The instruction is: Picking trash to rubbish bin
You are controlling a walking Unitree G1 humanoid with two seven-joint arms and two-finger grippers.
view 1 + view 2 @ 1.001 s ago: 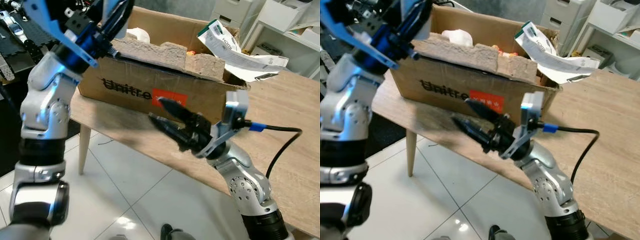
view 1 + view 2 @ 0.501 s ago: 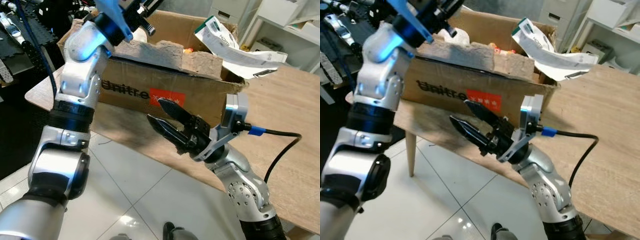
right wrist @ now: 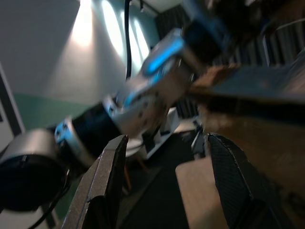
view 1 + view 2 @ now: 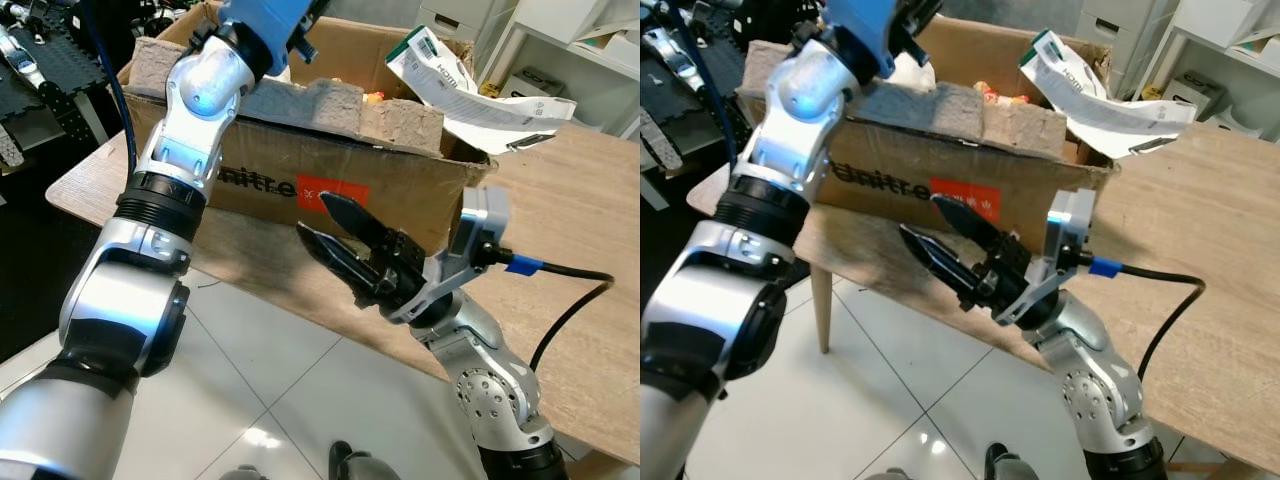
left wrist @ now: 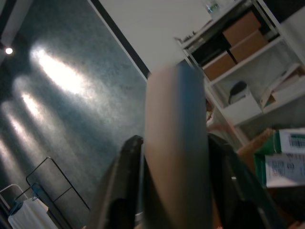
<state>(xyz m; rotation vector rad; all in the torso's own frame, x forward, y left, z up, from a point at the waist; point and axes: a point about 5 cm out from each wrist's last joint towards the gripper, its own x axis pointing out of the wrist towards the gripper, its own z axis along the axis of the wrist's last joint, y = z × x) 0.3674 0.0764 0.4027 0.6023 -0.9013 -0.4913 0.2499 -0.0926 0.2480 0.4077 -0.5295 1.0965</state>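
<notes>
- Cardboard strip (image 5: 176, 143): clamped between the left gripper's (image 5: 174, 157) fingers, held above the box (image 4: 330, 190).
- Box: open cardboard, on the table (image 4: 590, 250), directly under the left gripper; holds egg-carton slabs (image 4: 330, 105) and papers (image 4: 470, 85).
- Right gripper (image 4: 325, 230): fingers spread, nothing held, hovering just short of the box's front wall, off the table edge.
</notes>
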